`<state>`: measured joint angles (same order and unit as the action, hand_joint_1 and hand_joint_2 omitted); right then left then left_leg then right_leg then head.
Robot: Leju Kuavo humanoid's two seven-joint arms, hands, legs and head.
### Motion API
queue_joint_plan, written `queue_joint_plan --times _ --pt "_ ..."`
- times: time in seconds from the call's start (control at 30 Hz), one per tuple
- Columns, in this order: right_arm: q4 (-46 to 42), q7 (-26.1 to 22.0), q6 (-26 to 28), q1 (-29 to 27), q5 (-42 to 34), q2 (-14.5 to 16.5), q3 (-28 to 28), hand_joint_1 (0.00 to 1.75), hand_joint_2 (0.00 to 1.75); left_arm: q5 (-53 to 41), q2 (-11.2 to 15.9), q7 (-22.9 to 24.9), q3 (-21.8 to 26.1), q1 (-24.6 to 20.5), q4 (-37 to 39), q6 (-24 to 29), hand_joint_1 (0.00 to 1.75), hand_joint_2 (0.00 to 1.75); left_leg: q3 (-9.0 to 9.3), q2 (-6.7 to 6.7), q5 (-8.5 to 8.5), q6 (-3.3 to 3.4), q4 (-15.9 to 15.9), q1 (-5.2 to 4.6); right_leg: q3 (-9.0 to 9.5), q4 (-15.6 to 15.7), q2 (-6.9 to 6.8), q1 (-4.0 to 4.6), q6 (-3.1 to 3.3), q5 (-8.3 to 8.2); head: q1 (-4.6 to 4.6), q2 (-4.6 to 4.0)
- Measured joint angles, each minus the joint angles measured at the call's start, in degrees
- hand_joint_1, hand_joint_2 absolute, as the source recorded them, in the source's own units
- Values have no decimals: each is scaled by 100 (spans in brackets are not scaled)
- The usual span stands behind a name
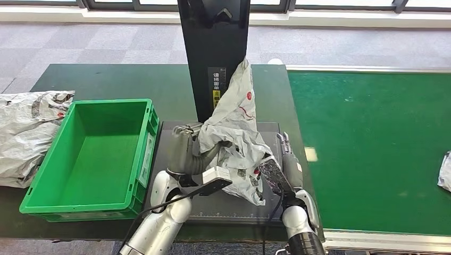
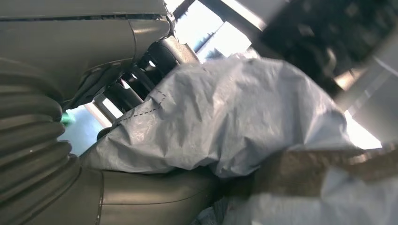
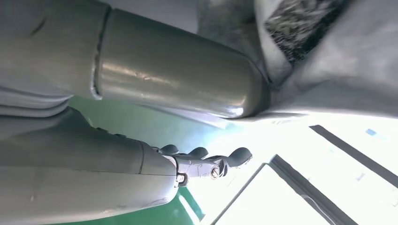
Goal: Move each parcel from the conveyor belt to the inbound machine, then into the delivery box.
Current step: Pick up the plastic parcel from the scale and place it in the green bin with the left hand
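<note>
- Because the parcel (image 1: 236,135) has to face the inbound machine (image 1: 215,56) before it goes on, the left hand (image 1: 187,149) holds it lifted above the machine's dark platform (image 1: 170,133), its fingers (image 2: 141,82) clamped on a fold of the grey wrapping, as the left wrist view shows.
- While the left hand carries the weight, the right hand (image 1: 286,159) steadies the parcel's lower right side: its thumb (image 3: 178,82) presses into the film, yet its fingers (image 3: 206,164) stretch out straight and apart, closed on nothing, so I judge it a prop and not a grasp.
- The parcel stands tall and crumpled, its peak rising in front of the machine's black column, probably so that a label can be turned toward the reader; a red round mark and a red line show on its film, too small to read.
- The green crate (image 1: 95,154) sits just left of the platform on the dark surface (image 1: 106,79), empty and within reach, which I take for the delivery box.
- More grey parcels (image 1: 26,133) lie heaped left of the crate.
- On the column, white lettering and a yellow patch can be seen, not legible.
- On the green conveyor belt (image 1: 372,149), far right, another parcel (image 1: 444,171) waits at the picture's edge.
</note>
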<state>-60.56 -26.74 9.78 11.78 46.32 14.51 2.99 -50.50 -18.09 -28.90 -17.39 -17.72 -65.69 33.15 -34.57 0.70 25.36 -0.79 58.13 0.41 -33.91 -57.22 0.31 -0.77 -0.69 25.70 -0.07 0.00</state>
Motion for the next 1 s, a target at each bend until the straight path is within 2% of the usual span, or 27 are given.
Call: queue_joint_plan --times 0.27,0.43,0.57,0.8,1.0 --pt "-296 -222 -128 -37 -375 0 0 0 0 3 23 -11 459 108 -320 412 175 175 1 0 -1 0 1 0 3 0 0 -1 0 -1 0 0" --pt "-299 -324 -206 -35 -465 0 0 0 0 -369 37 45 868 217 -721 639 175 175 1 -1 0 0 0 0 2 -2 1 0 0 -1 0 0" --pt "-300 -374 -230 -29 -495 0 -1 0 0 -586 54 122 1217 298 -1043 655 175 175 1 1 0 0 0 1 2 -2 0 1 1 0 0 0" --pt "-301 -402 -272 -41 -593 -1 -1 0 0 -568 66 146 1495 359 -1277 674 175 175 3 -1 -1 0 0 0 3 -1 1 0 1 0 1 0" --pt "-355 -486 -549 -43 -917 0 0 0 0 -710 69 301 1671 384 -1276 687 175 175 4 -1 -1 0 0 0 3 -1 1 0 1 -1 0 0"
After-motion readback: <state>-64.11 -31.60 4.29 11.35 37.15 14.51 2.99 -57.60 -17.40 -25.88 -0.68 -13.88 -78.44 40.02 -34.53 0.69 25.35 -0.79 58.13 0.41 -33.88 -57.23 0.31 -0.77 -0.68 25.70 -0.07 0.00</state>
